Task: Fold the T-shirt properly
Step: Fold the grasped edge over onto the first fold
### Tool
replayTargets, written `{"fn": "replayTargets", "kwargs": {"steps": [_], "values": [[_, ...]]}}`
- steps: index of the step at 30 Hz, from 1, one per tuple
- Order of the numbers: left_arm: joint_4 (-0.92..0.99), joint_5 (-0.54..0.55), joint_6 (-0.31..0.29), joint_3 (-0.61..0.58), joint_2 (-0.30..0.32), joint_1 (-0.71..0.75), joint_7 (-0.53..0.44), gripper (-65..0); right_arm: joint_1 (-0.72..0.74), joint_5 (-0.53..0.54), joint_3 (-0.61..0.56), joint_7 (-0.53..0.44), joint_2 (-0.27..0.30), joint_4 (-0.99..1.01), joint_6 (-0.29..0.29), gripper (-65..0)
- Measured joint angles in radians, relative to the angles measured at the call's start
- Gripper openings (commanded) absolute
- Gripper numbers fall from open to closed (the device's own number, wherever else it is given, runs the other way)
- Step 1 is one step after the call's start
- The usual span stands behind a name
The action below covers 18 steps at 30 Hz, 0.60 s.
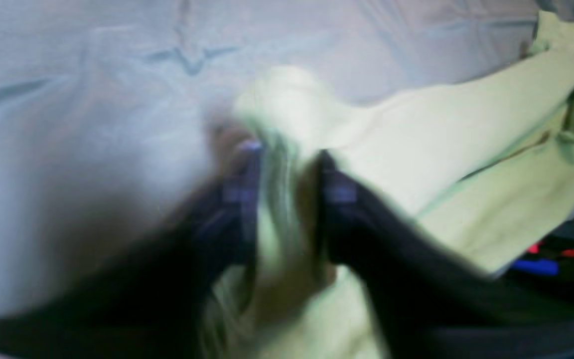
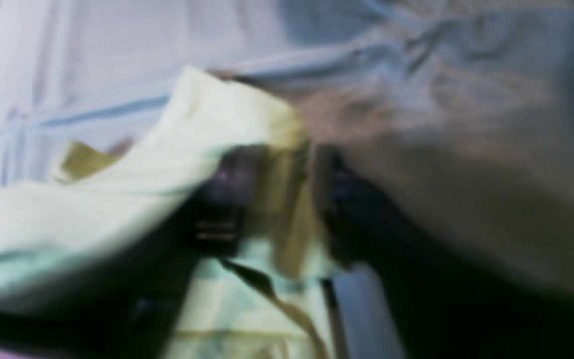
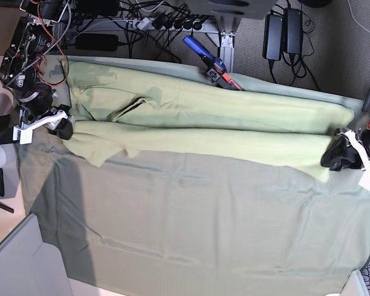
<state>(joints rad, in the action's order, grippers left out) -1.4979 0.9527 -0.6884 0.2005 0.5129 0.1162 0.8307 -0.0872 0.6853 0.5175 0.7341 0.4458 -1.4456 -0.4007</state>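
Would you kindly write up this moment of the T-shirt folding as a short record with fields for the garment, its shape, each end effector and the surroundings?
garment: pale yellow-green T-shirt
shape: long band across the cloth, one strip lying in front of another, creased toward the robot's right
left end effector: open, fabric between its fingers
right end effector: open, fabric between its fingers
surface: wrinkled grey-green cloth
behind the T-shirt: blue-and-red tool-like object
wrist views: blurred near the fingers

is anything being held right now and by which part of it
No grip can be confirmed: the left gripper and right gripper have parted jaws around bunched ends of the pale yellow-green fabric T-shirt; blur hides any contact.
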Motion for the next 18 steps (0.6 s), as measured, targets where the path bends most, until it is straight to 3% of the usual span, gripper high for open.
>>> {"fn": "replayTargets", "kwargs": {"steps": [7,12,18], "values": [[0.000,-0.012,0.000,0.003,0.000,0.000,0.000,-27.2,-0.001,-0.012,0.054,0.000,-0.004,0.000,0.000,-20.5],[0.000,-0.003,0.000,0.008,0.000,0.000,-0.006,-27.2,0.026,0.039,0.125,-0.027,-0.003,0.000,0.000,-20.5],[0.000,0.018,0.000,0.010,-0.015,0.000,-0.008,-27.2,0.129,0.027,0.029,-0.027,-0.002,0.000,0.000,-20.5]]}}
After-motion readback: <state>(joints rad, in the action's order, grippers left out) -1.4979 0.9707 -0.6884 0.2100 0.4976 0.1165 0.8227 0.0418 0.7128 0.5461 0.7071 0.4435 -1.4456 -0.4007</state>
